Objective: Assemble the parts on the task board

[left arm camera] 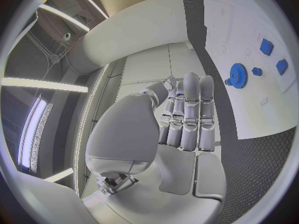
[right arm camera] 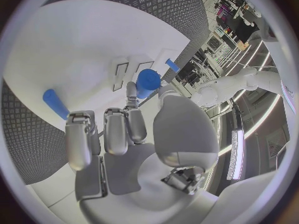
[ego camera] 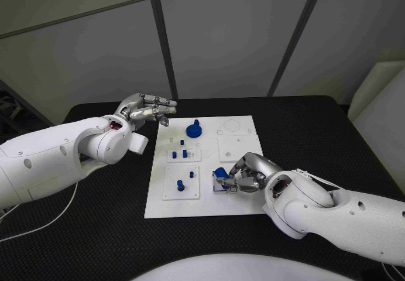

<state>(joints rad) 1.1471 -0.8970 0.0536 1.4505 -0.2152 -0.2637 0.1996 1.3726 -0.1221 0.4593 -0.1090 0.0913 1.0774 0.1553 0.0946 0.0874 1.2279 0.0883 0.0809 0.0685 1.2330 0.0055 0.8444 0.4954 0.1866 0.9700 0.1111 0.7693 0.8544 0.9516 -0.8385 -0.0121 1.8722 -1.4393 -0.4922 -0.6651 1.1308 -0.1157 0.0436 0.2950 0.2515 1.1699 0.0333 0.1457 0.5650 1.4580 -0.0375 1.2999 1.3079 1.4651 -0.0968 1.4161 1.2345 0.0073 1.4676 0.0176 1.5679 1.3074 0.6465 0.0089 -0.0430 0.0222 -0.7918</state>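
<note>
Your right hand (ego camera: 244, 174) rests at the near right part of the task board (ego camera: 240, 205), its fingers (right arm camera: 134, 92) grasping a blue cylindrical part (right arm camera: 148, 80) over a small white fixture there; whether that part is seated yet cannot be told. Your left hand (ego camera: 145, 109) hovers above the black surface (ego camera: 93, 234) just off the board's far left corner, fingers (left arm camera: 190, 109) released, loosely curled and holding nothing. On the board, a blue gear (ego camera: 195, 128) sits near the far edge, small blue pegs (ego camera: 179, 154) stand in the middle left plate, and another blue peg (ego camera: 179, 185) stands in the near left plate. Judged from this, assembly is roughly midway: several pegs appear placed, while the held part and the gear seem left to fit.
</note>
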